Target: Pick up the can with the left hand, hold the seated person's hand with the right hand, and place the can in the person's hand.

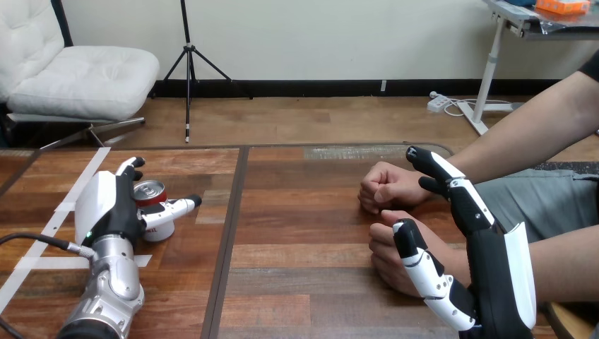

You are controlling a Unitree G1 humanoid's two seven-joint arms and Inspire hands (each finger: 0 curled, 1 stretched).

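The left hand (113, 208) is open round the can (157, 227). Its fingers curve past the can's far side and its thumb lies across the near side, about halfway up. The can stands upright in that open hand, right beside the palm on its thumb side, with its base on the table (304, 233) and its open top level with the knuckles. The right hand (494, 282) is spread wide and grips nothing, its fingers and thumb nearly straight. The person's nearer hand (385, 258), a loose fist resting on the table, lies in the gap between that thumb and the fingers, with the thumb passing over its knuckles. Whether the thumb touches it cannot be told. The person's farther hand (387, 187), also fisted on the table, sits just beyond the right hand's fingertips, which reach across its wrist. The can is well apart from the right hand and from both of the person's hands.
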